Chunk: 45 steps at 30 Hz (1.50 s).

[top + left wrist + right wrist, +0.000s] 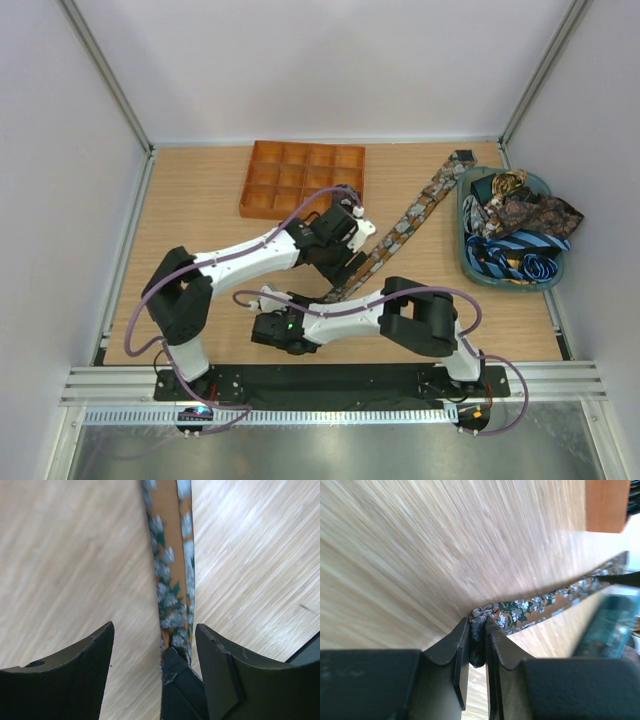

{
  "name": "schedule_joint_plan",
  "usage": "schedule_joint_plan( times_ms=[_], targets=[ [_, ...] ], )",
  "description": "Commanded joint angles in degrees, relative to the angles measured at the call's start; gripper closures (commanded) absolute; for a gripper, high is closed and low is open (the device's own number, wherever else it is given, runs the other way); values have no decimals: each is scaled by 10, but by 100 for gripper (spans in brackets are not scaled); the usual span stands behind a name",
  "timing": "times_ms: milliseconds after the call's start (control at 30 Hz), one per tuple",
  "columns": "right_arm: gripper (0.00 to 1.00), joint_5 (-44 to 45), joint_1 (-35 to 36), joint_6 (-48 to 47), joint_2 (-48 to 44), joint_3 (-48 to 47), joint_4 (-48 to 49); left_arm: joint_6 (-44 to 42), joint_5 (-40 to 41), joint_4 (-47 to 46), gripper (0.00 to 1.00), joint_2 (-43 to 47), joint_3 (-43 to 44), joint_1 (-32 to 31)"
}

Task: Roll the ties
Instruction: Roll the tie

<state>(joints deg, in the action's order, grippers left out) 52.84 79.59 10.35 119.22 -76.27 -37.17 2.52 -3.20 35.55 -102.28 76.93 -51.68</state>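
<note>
Right hand [477,640] is clenched on the narrow end of the paisley tie [405,225]. Dark bunched fabric is pinched between its two fingers [457,652], down at table [200,200] level.

From that grip the tie lies flat on the table and runs out ahead of the hand in a straight diagonal. Its far end lies just beside the rim of the teal basket [465,255].

Left hand [154,640] is released, jaws standing wide. It sits right over the same end of the tie, close up against the right hand. The strip passes out between its fingers [75,680], clear wood showing either side, so no contact with the pads as far as I can see. A dark tip sits on the tie's near end between those fingers; I can't tell what it is from the wrist view.

The other ties [520,235] are in the basket, well off to the right of both hands. They're a loose heap, paisley ones on top and toward the back, blue striped ones nearer. At least one of them looks coiled.

Orange tray [300,180] is on the table just beyond the left hand, apart from the tie. One corner of it shows in the right wrist view.

Both wrist views are slightly blurred.
</note>
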Motion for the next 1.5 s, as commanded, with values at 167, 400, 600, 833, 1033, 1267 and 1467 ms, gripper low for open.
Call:
schedule_joint_plan(
  times_ms=[167,400,600,833,1033,1267,1467],
  targets=[
    [79,-91,-23,55,-124,52,102,51,86,-143,29,164,-101,43],
    [78,-251,-90,85,-231,164,220,114,162,-255,6,292,-232,83],
    [78,-370,-145,109,-278,232,291,185,185,-293,0,334,-279,128],
    [78,-446,-195,143,-307,277,338,251,201,-306,0,342,-320,163],
    [78,-520,-240,171,-324,316,368,249,181,-339,0,361,-353,168],
    [78,-670,-328,220,-336,361,456,178,69,-453,0,390,-432,168],
    [78,-755,-385,252,-307,398,531,85,-95,-491,0,346,-446,158]
  ],
)
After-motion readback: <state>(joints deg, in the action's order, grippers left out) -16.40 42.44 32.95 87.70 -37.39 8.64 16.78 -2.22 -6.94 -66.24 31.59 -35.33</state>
